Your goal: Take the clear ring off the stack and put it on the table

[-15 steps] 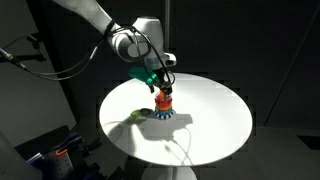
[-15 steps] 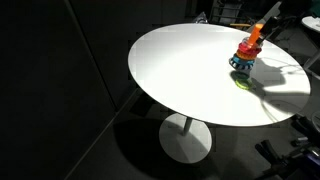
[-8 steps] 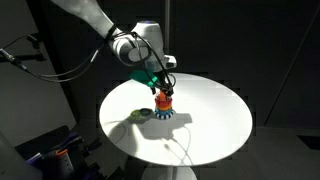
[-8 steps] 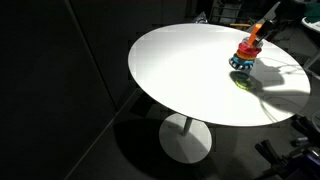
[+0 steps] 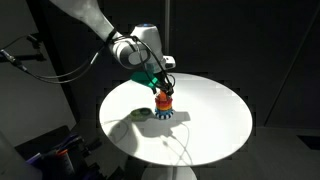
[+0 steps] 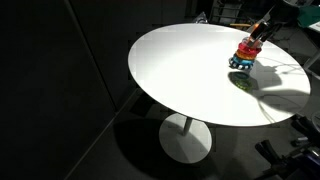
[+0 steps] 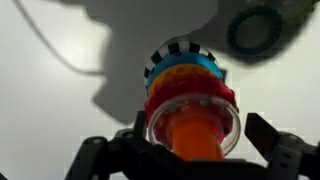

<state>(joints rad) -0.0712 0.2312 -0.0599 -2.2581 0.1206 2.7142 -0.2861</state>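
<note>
Clear ring (image 7: 228,128) sits atop the stack (image 7: 185,75), circling its orange peg (image 7: 195,138), on the counter (image 7: 60,40). Your pincer (image 7: 187,148) stands apart, one finger either side of the stack.

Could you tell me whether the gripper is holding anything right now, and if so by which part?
Nothing appears to be held: the gripper has its jaws open on either side of the stack, and the clear ring sits on top of it.
</note>
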